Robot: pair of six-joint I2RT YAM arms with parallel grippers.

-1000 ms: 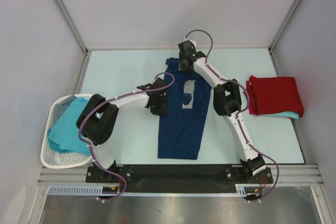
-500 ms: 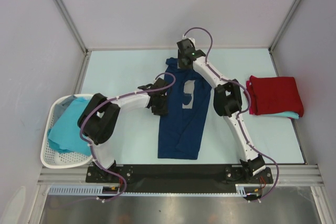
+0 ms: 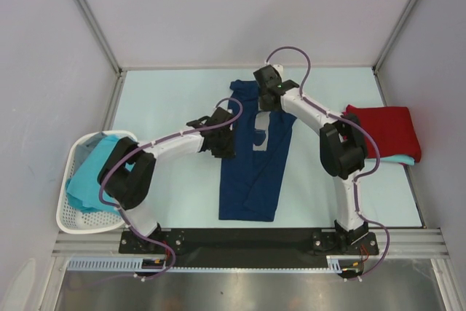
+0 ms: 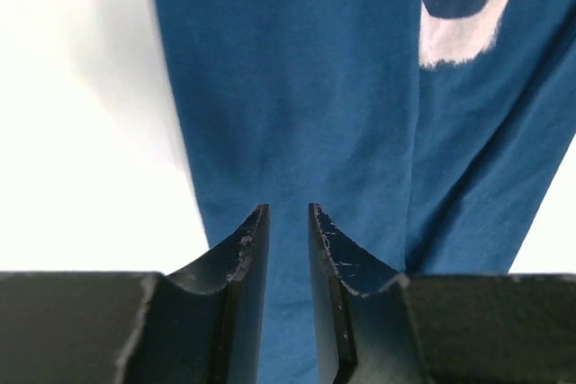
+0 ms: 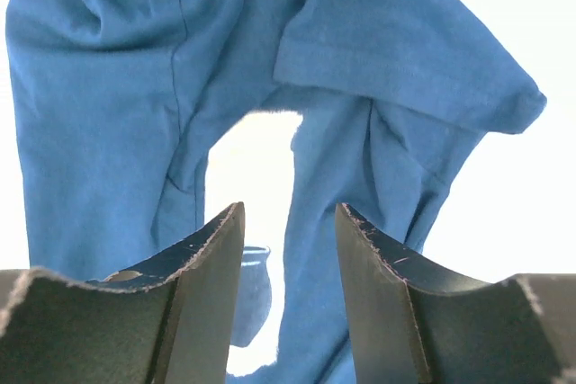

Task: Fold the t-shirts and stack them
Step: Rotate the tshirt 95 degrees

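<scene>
A pale table (image 3: 167, 107) fills the floor of a booth with plain grey walls (image 3: 218, 5). The arm bases sit at its near edge.

Hidden or unclear items:
- In the top view, the fingers of both grippers cannot be made out against the dark wrist housings.
- The right arm (image 3: 313, 111) covers the far right shoulder of the navy t-shirt (image 3: 251, 172).
- The pale grey print (image 3: 260, 136) is partly covered. In the left wrist view it is cut off at the upper right corner.
- The left arm (image 3: 131, 172) hides part of the white basket (image 3: 69, 216) and of the turquoise t-shirt (image 3: 91, 172) lying in it.
- Only a thin edge of a second turquoise t-shirt (image 3: 404, 159) shows beneath the folded red t-shirt (image 3: 384, 130).

Gripper states:
- Left gripper (image 4: 286, 213): the fingers are parted by a narrow slot. No cloth is seen clamped. The navy t-shirt lies directly below and ahead of it, with the shirt's left edge just to the gripper's left.
- Right gripper (image 5: 290, 209): the fingers are spread wider and hold nothing. Rumpled navy cloth lies below and ahead. A folded sleeve (image 5: 405, 51) lies ahead to its right, and part of the pale grey print shows straight ahead.

Surroundings: the red t-shirt stack lies well to the right of the right gripper. The basket stands well apart from the left gripper, back along its own arm
</scene>
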